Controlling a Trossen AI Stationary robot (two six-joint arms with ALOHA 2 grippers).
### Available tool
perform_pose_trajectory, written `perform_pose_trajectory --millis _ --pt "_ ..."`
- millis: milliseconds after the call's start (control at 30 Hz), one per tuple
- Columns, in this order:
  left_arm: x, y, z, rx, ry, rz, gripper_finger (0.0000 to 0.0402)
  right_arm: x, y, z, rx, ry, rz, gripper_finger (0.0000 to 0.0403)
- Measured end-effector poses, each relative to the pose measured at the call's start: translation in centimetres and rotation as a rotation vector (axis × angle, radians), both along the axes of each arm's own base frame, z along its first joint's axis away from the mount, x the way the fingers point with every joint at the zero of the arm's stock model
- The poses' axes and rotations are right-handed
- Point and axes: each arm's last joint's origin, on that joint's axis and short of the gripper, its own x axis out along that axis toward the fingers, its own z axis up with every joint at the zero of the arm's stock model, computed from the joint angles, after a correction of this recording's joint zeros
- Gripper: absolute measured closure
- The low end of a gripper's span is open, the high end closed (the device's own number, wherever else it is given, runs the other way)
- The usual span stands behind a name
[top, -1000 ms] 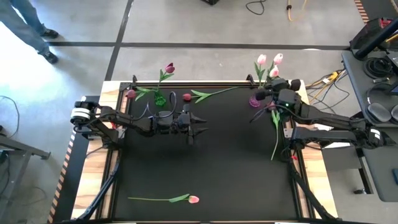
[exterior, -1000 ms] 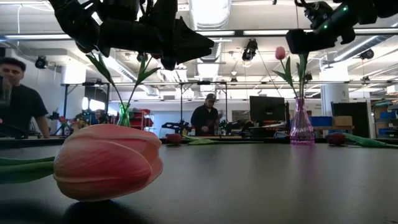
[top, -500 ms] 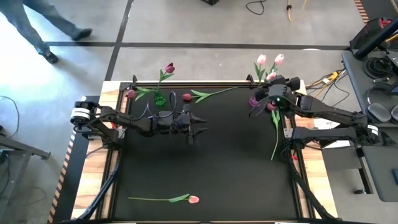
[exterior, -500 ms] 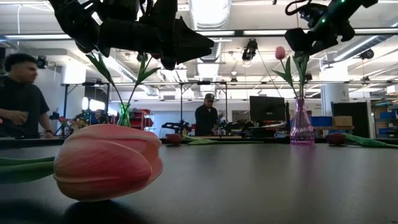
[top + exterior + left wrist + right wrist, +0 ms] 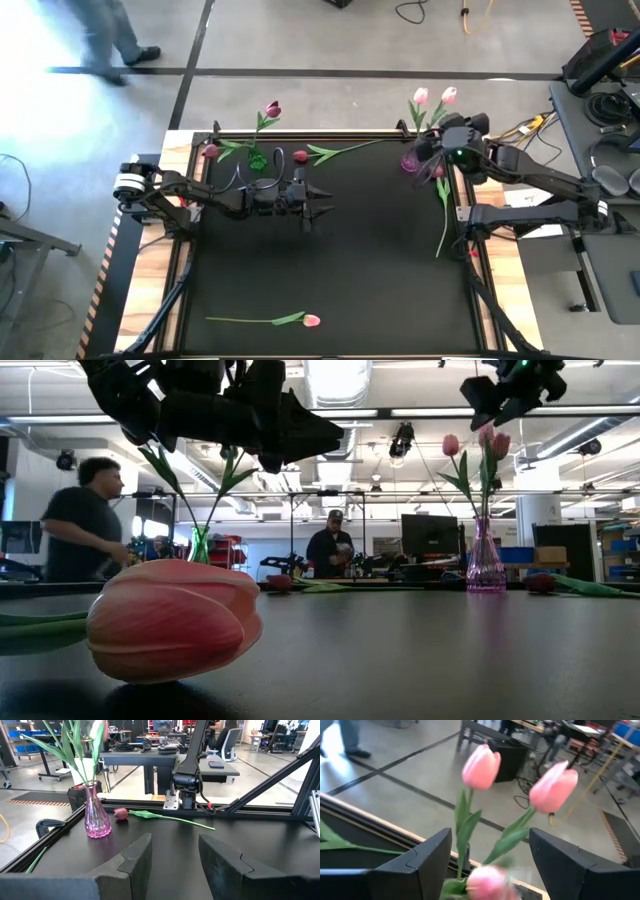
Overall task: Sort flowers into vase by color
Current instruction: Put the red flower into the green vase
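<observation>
A pink glass vase [image 5: 409, 161] stands at the table's far right and holds pink tulips [image 5: 420, 95]. My right gripper [image 5: 428, 152] hovers open just above it. In the right wrist view its fingers [image 5: 427, 860] stand on either side of a blurred pink head [image 5: 485, 882], with two more heads beyond. The low view shows this gripper [image 5: 505, 400] above a pink head [image 5: 497, 442]. A green vase [image 5: 257, 158] at the far left holds a maroon tulip [image 5: 272, 108]. Loose flowers lie on the table: a maroon tulip [image 5: 300, 156], another maroon one [image 5: 120, 813] and a pink one [image 5: 311, 321]. My left gripper [image 5: 322, 196] waits open mid-table.
The loose pink tulip lies near the table's near edge, large in the low view [image 5: 175, 615]. One maroon tulip's stem [image 5: 441, 220] runs along the right edge. A person [image 5: 110, 35] walks on the floor beyond the far left corner. Other people and desks show behind the table.
My right gripper has risen above the pink vase and drifted a little toward the far edge. In the low view a pink tulip head that it covered now shows beneath it. A person has walked past behind the table.
</observation>
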Motion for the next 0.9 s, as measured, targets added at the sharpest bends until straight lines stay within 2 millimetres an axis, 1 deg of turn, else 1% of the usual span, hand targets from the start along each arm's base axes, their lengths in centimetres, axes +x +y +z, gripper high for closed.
perform_pose_trajectory --millis 200,333,467,567,700,767,900 --pt "0.0 0.0 0.0 0.000 0.001 0.000 0.0254 -0.3 0.9 1.3 0.007 0.026 0.047 0.0147" --pt "0.0 0.0 0.0 0.000 0.001 0.000 0.0254 -0.5 1.5 1.6 0.024 0.051 0.071 0.0148" --pt "0.0 0.0 0.0 0.000 0.001 0.000 0.0254 -1.4 2.3 1.6 0.113 0.073 0.089 0.0152" --pt "0.0 0.0 0.0 0.000 0.001 0.000 0.0254 -2.5 2.8 1.6 0.207 0.061 0.055 0.0160" --pt "0.0 0.0 0.0 0.000 0.001 0.000 0.0254 -4.2 3.4 0.4 0.344 0.040 -0.044 0.0181" --pt "0.0 0.0 0.0 0.000 0.002 0.000 0.0254 -5.5 3.8 -0.5 0.398 -0.001 -0.081 0.0193" --pt "0.0 0.0 0.0 0.000 0.003 0.000 0.0254 -7.0 4.4 -2.7 0.512 -0.076 -0.090 0.0222"
